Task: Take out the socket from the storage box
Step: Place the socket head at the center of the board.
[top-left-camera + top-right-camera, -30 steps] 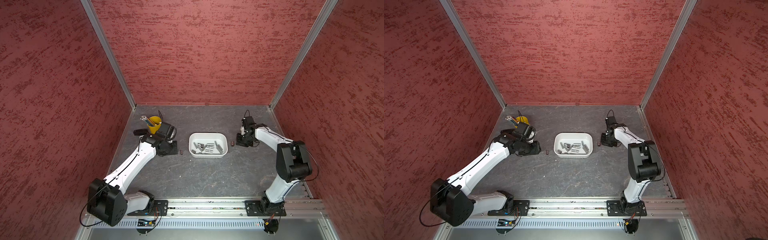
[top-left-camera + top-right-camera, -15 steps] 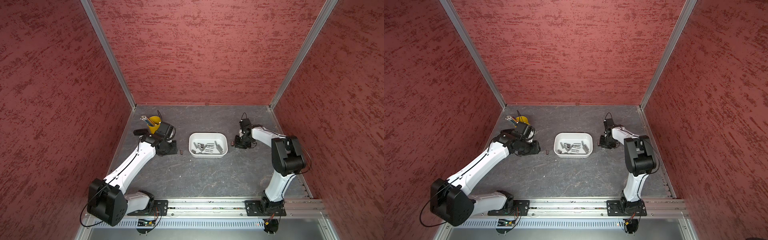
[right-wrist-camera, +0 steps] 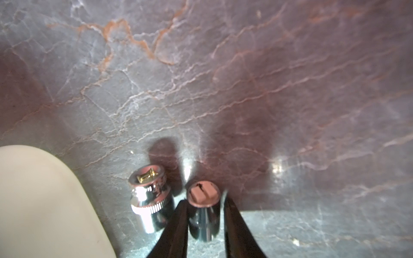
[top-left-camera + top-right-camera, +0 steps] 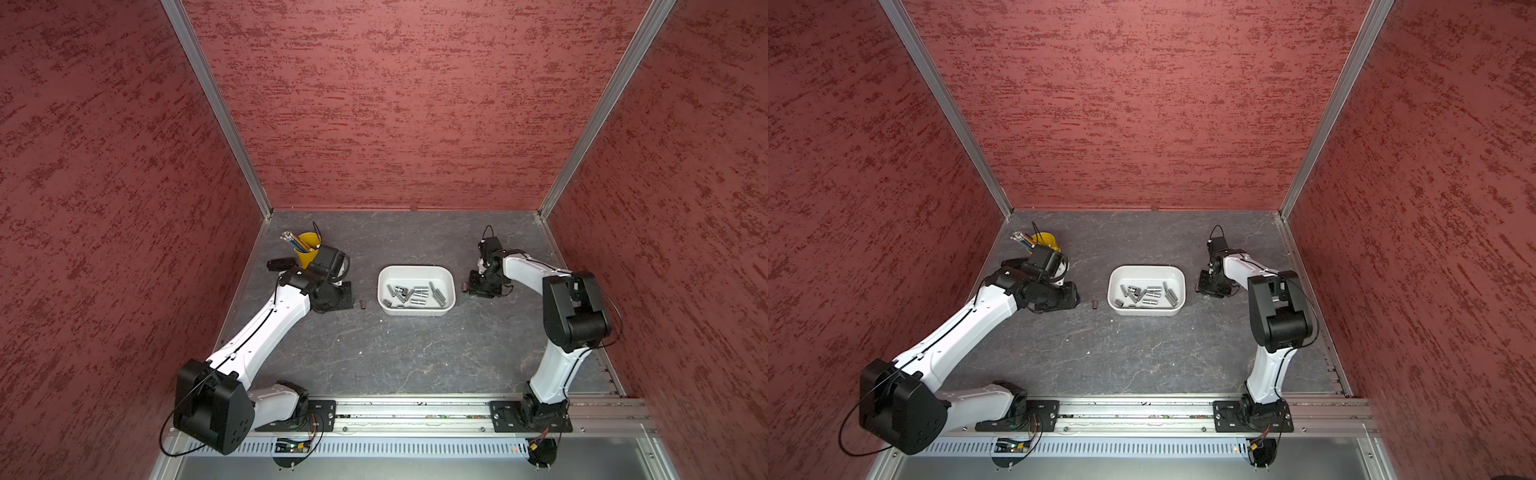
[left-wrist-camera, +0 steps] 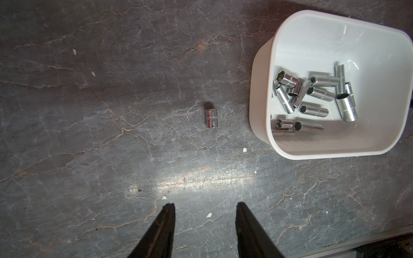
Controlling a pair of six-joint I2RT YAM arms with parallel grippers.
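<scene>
The white storage box (image 4: pixel 415 268) (image 4: pixel 1146 268) sits mid-table and holds several chrome sockets (image 5: pixel 312 96). One short socket (image 5: pixel 211 118) (image 4: pixel 362 305) lies on the table left of the box. My left gripper (image 5: pixel 205 204) is open and empty, a little short of that socket. My right gripper (image 3: pixel 203 197) is low at the box's right end (image 3: pixel 44 201). Its jaws straddle an upright socket (image 3: pixel 204 214) that stands on the table, with a thin gap at one finger. Another socket (image 3: pixel 149 196) stands right beside it.
A yellow cup of pencils (image 4: pixel 309 243) (image 4: pixel 1045 239) stands at the back left, close behind my left wrist. Red walls close in the table on three sides. A metal rail (image 4: pixel 415 415) runs along the front edge.
The right arm's elbow has shifted slightly left and back, while its gripper stays low beside the box's right end. The left arm has not moved.
</scene>
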